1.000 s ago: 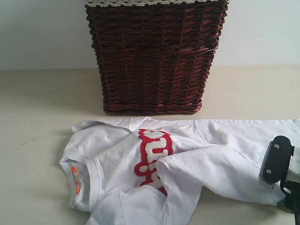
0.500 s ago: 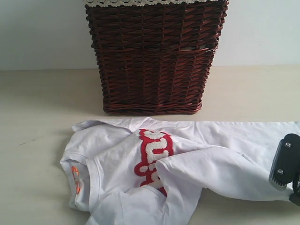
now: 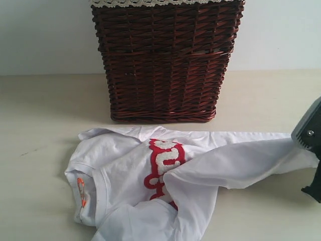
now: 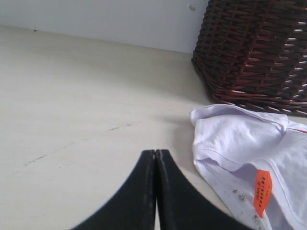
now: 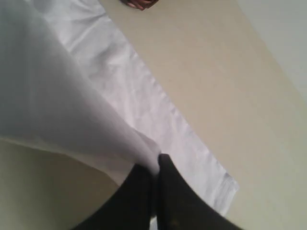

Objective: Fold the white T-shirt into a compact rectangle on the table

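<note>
The white T-shirt (image 3: 150, 196) lies crumpled on the table (image 3: 40, 150) in front of the basket, its red-outlined lettering (image 3: 163, 165) partly folded under and the orange neck tag (image 3: 80, 192) at the left. My right gripper (image 3: 307, 150) at the right edge is shut on the shirt's hem, which rises off the table in a taut fold (image 5: 72, 110). In the right wrist view the cloth is pinched between the black fingers (image 5: 156, 165). My left gripper (image 4: 156, 152) hangs shut and empty above bare table, apart from the collar (image 4: 230, 158).
A dark wicker basket (image 3: 163, 65) with a lace-trimmed liner (image 3: 150, 2) stands right behind the shirt, against a pale wall. Bare table stretches to the left of the shirt and to the right of the basket.
My right gripper closed on the shirt's hem, then moved up, lifting it. The cloth at the right now hangs stretched off the table. The left gripper stayed still.
</note>
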You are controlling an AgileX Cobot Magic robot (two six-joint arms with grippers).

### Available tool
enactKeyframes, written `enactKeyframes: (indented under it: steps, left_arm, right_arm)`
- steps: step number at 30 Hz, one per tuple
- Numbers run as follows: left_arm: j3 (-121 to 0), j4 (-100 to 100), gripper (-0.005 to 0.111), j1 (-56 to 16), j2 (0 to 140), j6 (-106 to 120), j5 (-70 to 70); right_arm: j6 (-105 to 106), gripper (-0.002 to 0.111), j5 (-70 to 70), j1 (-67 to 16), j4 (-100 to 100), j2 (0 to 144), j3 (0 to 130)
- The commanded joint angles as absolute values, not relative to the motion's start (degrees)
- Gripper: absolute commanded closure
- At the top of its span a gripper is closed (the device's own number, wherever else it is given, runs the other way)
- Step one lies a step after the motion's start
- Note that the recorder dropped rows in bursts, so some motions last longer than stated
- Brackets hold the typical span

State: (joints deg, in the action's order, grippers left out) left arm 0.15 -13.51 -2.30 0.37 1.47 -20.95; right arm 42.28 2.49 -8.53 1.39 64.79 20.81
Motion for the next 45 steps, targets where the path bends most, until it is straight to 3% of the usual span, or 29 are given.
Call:
enactKeyframes:
  steps: [1, 6, 10, 13, 14, 17, 21, 25, 29, 34, 42, 45]
  left_arm:
    - [0.0, -13.93, 0.107, -2.6, 0.0, 1.43, -20.8]
    - [0.0, -13.93, 0.107, -2.6, 0.0, 1.43, -20.8]
    - [0.0, -13.93, 0.107, -2.6, 0.0, 1.43, -20.8]
    - [0.0, -13.93, 0.107, -2.6, 0.0, 1.43, -20.8]
    - [0.0, -13.93, 0.107, -2.6, 0.0, 1.43, -20.8]
    - [0.0, -13.93, 0.107, -2.6, 0.0, 1.43, -20.8]
    - [0.0, -13.93, 0.107, -2.6, 0.0, 1.43, -20.8]
    - [0.0, -13.93, 0.107, -2.6, 0.0, 1.43, -20.8]
    - [0.0, -13.93, 0.107, -2.6, 0.0, 1.43, -20.8]
    - [0.0, -13.93, 0.107, -2.6, 0.0, 1.43, -20.8]
    - [0.0, -13.93, 0.107, -2.6, 0.0, 1.43, -20.8]
    - [0.0, -13.93, 0.107, -2.6, 0.0, 1.43, -20.8]
  right_arm:
    - [41.87, 0.108, -9.93, -8.19, 1.39, 73.42, 21.0]
    - [42.28, 0.108, -21.12, -8.19, 1.39, 84.56, 22.32]
    - [41.84, 0.105, -21.06, -8.19, 1.39, 91.59, 27.56]
    - [41.75, 0.089, -19.84, -8.19, 1.39, 96.66, 31.32]
    - [41.75, 0.074, -18.5, -8.19, 1.39, 99.63, 33.45]
    - [41.75, 0.062, -18.14, -8.19, 1.39, 102.21, 35.47]
    - [40.92, 0.059, -18.14, -8.19, 0.91, 103.37, 37.15]
    - [32.01, 0.059, -13.8, -8.35, 0.0, 95.47, 37.95]
    - [26.3, 0.059, 3.08, -8.7, 0.43, 85.61, 37.95]
    - [52.37, 0.059, 21.3, -11.34, -1.87, 85.35, 36.48]
    - [109.21, 0.059, 14.24, -12.03, -40.39, 88.16, 31.3]
    - [118.8, 0.06, 13.93, -12.03, -51.31, 91.32, 31.3]
